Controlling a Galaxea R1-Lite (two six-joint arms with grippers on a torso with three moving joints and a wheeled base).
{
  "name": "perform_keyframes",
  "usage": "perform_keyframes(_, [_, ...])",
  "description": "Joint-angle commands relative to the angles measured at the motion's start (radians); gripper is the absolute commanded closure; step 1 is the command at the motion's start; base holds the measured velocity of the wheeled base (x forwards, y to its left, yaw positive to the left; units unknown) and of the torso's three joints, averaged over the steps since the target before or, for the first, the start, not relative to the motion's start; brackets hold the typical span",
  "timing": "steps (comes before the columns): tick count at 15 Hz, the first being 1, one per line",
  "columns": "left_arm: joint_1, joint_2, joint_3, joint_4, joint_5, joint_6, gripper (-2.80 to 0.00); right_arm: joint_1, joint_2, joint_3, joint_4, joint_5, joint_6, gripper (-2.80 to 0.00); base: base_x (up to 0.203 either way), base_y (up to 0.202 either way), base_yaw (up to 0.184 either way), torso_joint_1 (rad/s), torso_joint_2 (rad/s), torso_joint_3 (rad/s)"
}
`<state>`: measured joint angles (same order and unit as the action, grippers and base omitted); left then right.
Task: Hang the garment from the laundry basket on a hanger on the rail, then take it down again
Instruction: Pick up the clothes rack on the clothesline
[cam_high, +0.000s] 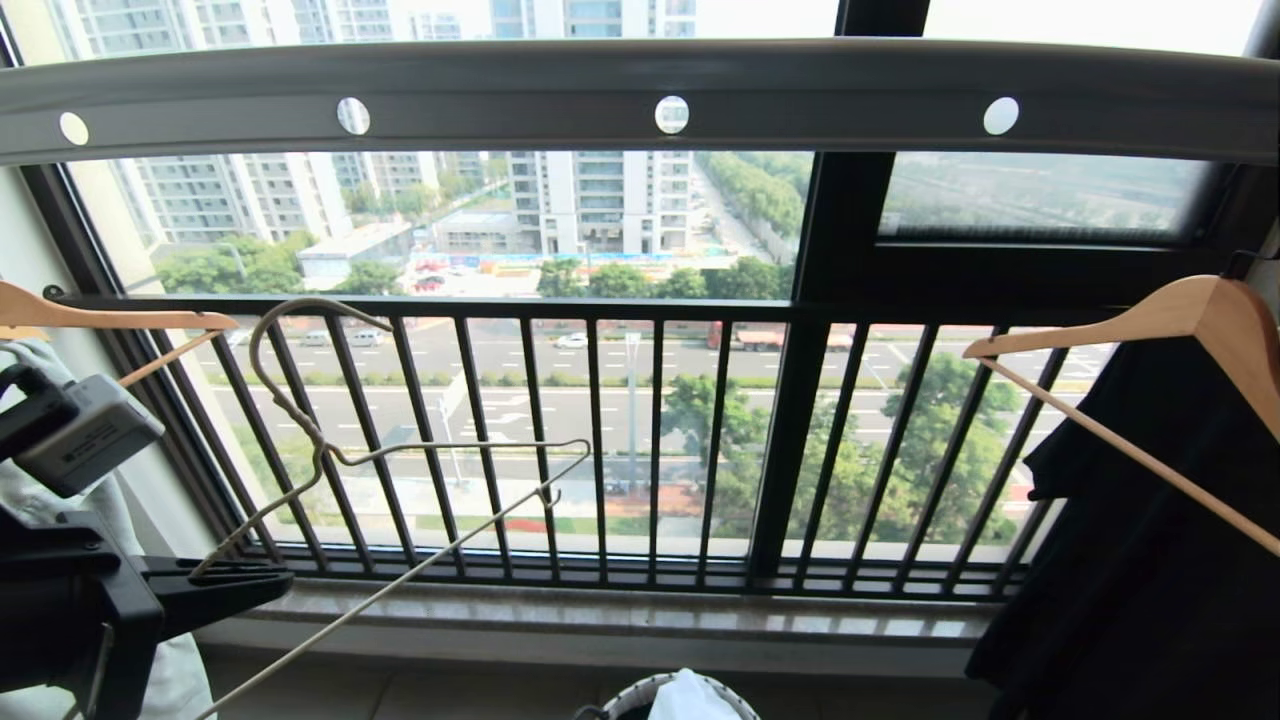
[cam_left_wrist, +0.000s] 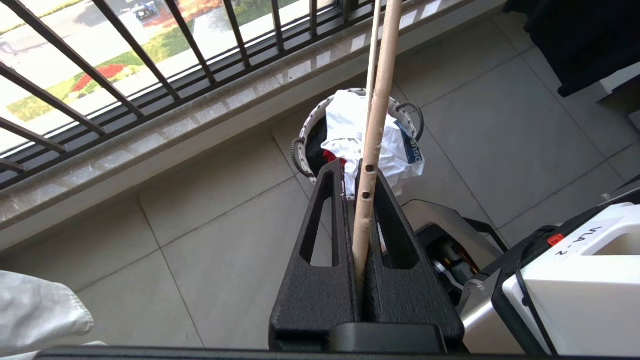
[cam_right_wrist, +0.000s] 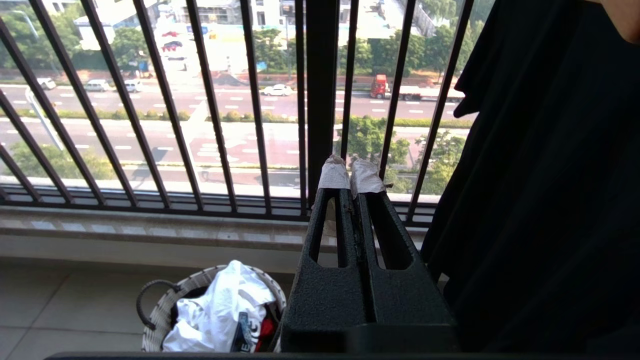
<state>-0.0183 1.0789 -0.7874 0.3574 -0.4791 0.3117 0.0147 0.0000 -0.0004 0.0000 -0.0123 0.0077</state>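
The thin pale wire hanger (cam_high: 330, 452) tilts in front of the window at the left, well below the grey rail (cam_high: 640, 95) with its round holes. My left gripper (cam_high: 278, 580) is shut on the lower end of the hanger's left shoulder (cam_left_wrist: 372, 145). The white T-shirt (cam_left_wrist: 350, 125) lies crumpled in the small white woven basket (cam_left_wrist: 304, 131) on the floor under the window, its blue logo showing. Only the top of the basket (cam_high: 625, 704) and of the T-shirt (cam_high: 690, 698) shows in the head view. My right gripper (cam_right_wrist: 351, 172) is shut on nothing, above and to the right of the basket (cam_right_wrist: 160, 315).
Wooden hangers hang at the left (cam_high: 100, 318) and right (cam_high: 1180, 320), the right one with a black garment (cam_high: 1130, 560). The black barred window railing (cam_high: 600, 450) and stone sill (cam_high: 600, 615) lie ahead. A pale cloth (cam_left_wrist: 35, 310) hangs at my left. A red cloth (cam_left_wrist: 334, 157) lies in the basket.
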Motion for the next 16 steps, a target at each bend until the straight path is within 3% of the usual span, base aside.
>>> perform_keyframes(1, [0.0,0.008,0.023,-0.001,-0.004,0.004,0.0,0.001,0.0,-0.001,-0.001,0.0,0.0,0.0,0.0,0.0,0.0,0.0,0.0,0.0])
perform_keyframes(16, [-0.005,0.032,-0.006,-0.002,-0.005,0.006,0.0,0.001,0.001,-0.001,-0.002,0.0,0.003,0.0,0.0,0.0,0.0,-0.004,0.01,0.005])
